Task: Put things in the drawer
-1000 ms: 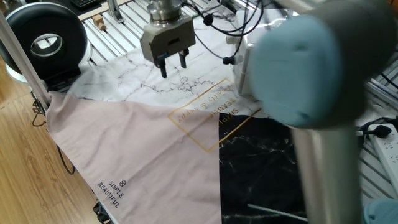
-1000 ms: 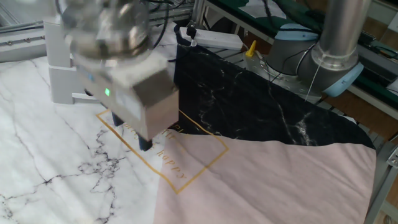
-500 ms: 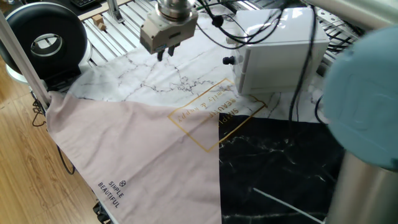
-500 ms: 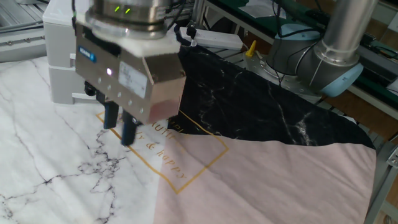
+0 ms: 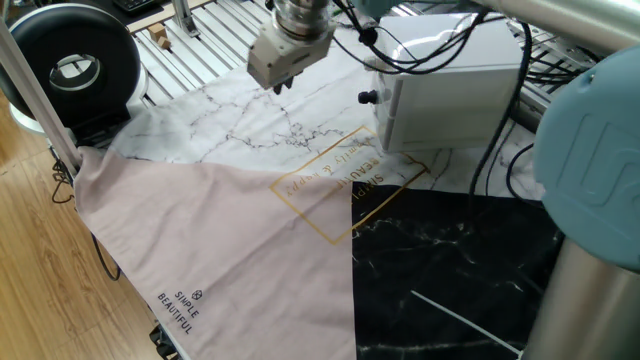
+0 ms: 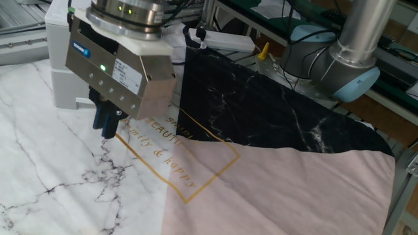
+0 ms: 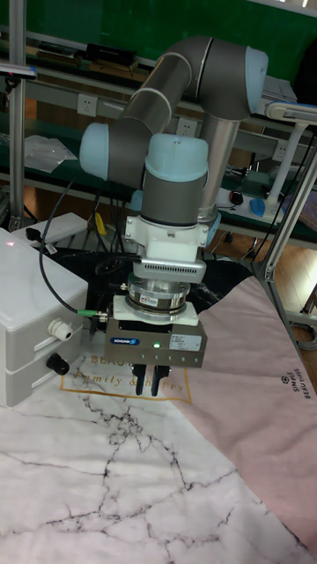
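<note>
The things are out of view; a small wooden block shows on the rails at the top left. The drawer (image 5: 394,112) sits pushed in, flush in the white cabinet (image 5: 455,70), with its dark knob (image 5: 366,97) facing the cloth. My gripper (image 5: 278,88) hangs above the white marble cloth, left of the knob and a little away from it. From the other side, the gripper (image 6: 104,127) hovers in front of the cabinet (image 6: 60,81). In the tall view the gripper (image 7: 155,386) points straight down, right of the knob (image 7: 58,363). Its fingers stand a narrow gap apart with nothing between them.
A pink cloth (image 5: 220,240) and a black marble cloth (image 5: 430,270) cover the near table. A black round device (image 5: 70,65) stands at the far left. My arm's blue-grey joint (image 5: 595,150) fills the right edge. Cables run over the cabinet; a power strip (image 6: 225,40) lies behind it.
The gripper has moved away from the middle of the cloth toward the cabinet and turned about its axis. The arm's big joint has swung out of the camera's way, uncovering the cabinet.
</note>
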{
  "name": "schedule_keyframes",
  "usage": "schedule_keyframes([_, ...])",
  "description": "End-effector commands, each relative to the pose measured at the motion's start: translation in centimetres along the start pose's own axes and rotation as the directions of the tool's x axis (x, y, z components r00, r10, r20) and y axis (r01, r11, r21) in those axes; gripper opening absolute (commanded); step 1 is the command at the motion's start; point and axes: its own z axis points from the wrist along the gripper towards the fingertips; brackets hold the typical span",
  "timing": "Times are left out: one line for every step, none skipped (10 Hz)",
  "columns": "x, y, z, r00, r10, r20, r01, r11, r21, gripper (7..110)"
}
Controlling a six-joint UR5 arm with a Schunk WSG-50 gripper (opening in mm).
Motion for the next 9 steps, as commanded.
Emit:
schedule_keyframes([0.24, 0.46, 0.95, 0.999, 0.019, 0.027, -0.019, 1.000, -0.007, 7])
schedule_keyframes([0.57, 0.40, 1.03, 1.000, 0.012, 0.016, -0.012, 1.000, -0.003, 7])
schedule_keyframes([0.86, 0.16, 1.01, 1.000, 0.005, 0.008, -0.005, 1.000, 0.004, 7])
schedule_keyframes([0.97, 0.16, 1.06, 1.000, -0.002, 0.003, 0.002, 1.000, 0.002, 7])
schedule_keyframes([0.95, 0.24, 1.11, 1.000, 0.002, 0.004, -0.002, 1.000, -0.004, 7])
schedule_keyframes([0.99, 0.19, 1.17, 1.000, 0.006, 0.004, -0.006, 1.000, -0.007, 7])
schedule_keyframes([1.03, 0.08, 1.25, 1.000, 0.005, 0.004, -0.005, 1.000, -0.009, 7])
schedule_keyframes([1.11, -0.07, 1.37, 1.000, 0.004, 0.002, -0.004, 1.000, -0.009, 7])
schedule_keyframes([1.12, -0.07, 1.44, 1.000, 0.005, 0.003, -0.005, 1.000, -0.013, 7])
